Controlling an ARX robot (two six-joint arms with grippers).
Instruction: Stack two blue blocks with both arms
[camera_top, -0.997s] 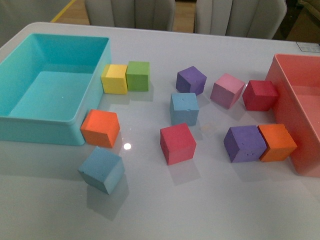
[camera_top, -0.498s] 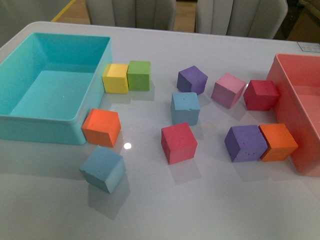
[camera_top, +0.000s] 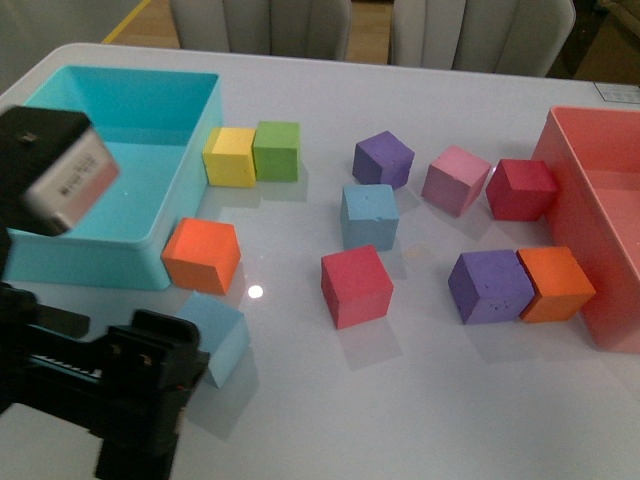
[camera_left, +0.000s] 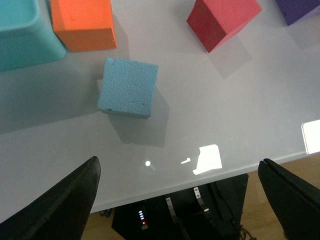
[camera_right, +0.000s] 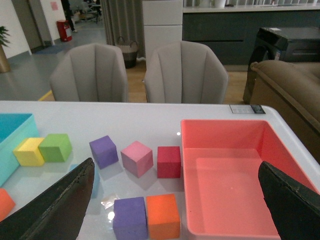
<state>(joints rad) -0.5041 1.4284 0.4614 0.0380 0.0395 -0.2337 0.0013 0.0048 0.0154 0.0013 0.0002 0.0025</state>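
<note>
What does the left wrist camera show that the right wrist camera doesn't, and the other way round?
Only the left wrist view: a light blue block lying free near the table edge, a red cube, and the open left pincer. Only the right wrist view: the salmon bin, a yellow cube, a green cube, a pink cube and two grey chairs. Both: the turquoise bin and the orange cube beside it.

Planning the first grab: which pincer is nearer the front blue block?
Left. Left pincer hovers open by the blue block; right pincer hangs far off, outside the front view.
</note>
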